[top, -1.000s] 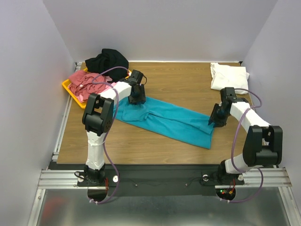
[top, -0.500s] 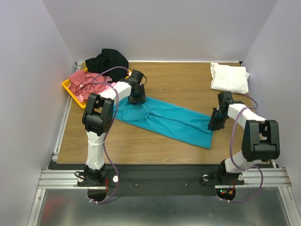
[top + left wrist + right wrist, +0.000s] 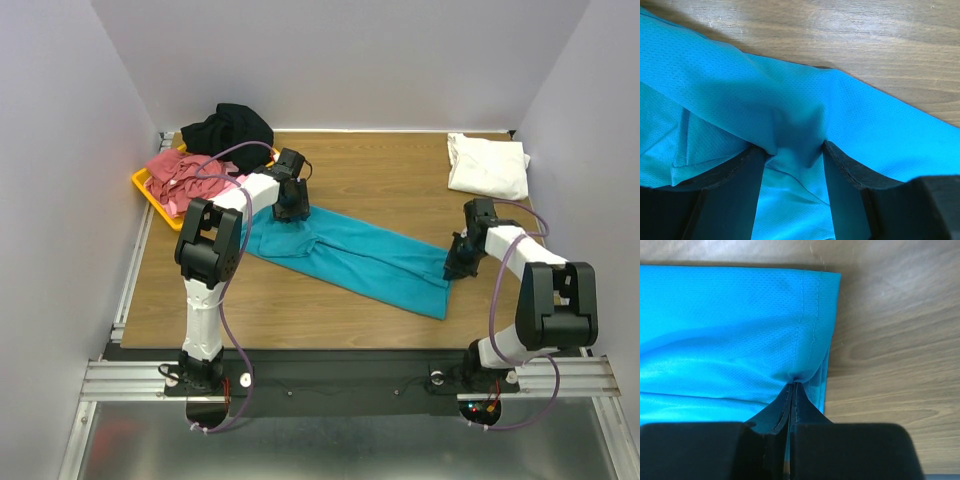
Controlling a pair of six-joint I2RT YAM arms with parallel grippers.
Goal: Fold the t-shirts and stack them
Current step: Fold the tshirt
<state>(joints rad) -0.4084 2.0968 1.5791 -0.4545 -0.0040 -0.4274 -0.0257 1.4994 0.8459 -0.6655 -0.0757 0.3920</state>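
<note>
The teal t-shirt (image 3: 350,255) lies as a long flattened band slanting across the middle of the table. My left gripper (image 3: 290,212) is pressed onto its far left end. In the left wrist view the jaws (image 3: 790,150) stand apart with a puckered fold of teal cloth (image 3: 865,125) between them. My right gripper (image 3: 452,270) is at the shirt's right end. In the right wrist view it (image 3: 792,385) is shut on the hemmed edge of the teal cloth (image 3: 715,330). A white shirt (image 3: 488,165) lies folded at the far right.
A yellow tray (image 3: 140,185) at the far left holds a heap of dusty red and pink shirts (image 3: 180,178). A black shirt (image 3: 228,127) is bunched behind it by the back wall. Walls close in the table on three sides.
My right gripper has slid a little nearer along the shirt's right end and shut on the hem, and its arm has swung in. The left arm has not moved.
</note>
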